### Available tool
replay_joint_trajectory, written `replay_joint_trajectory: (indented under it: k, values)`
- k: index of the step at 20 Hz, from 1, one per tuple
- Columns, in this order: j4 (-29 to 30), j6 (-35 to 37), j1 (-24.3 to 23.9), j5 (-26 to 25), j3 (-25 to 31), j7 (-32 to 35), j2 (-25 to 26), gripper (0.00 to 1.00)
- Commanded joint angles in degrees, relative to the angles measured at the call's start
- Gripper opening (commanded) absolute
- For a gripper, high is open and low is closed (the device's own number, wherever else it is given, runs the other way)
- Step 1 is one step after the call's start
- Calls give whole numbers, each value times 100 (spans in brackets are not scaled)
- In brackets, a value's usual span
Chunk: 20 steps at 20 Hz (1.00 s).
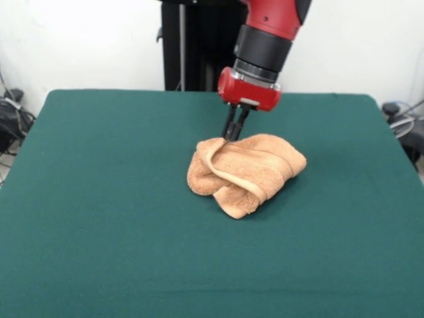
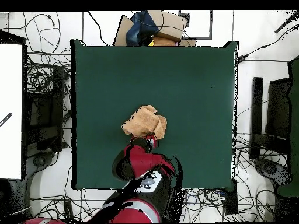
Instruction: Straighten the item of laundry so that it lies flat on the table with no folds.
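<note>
A peach-orange towel (image 1: 246, 171) lies bunched in a loose heap near the middle of the dark green table (image 1: 99, 232), folded over itself with a thick rolled hem across its top. The red and black arm's end effector (image 1: 233, 134) points down at a slant at the towel's far edge, on the robot's side, its two dark fingers drawn close together with the tips at the cloth. They seem to pinch that edge, though the tips are partly hidden. The terry looks soft, light and limp, likely to drape and slide easily on the felt. An outer hem or corner seems the best hold. No label or writing is readable.
</note>
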Motion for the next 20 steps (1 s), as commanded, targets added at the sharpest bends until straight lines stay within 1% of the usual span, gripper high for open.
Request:
replay_joint_trajectory:
  k: [1, 6, 8, 13, 17, 20]
  values:
    - [-116, 176, -62, 9, 583, 852, 198, 0]
    - [-127, 200, -6, 65, 510, 865, 219, 0]
    - [-104, 358, 30, 107, 461, 854, 131, 0]
    - [136, 1365, -71, 124, 569, 700, -753, 0]
    - [253, 2215, -287, 112, 745, 501, -1548, 0]
    - [278, 2765, -466, 137, 907, 364, -1986, 0]
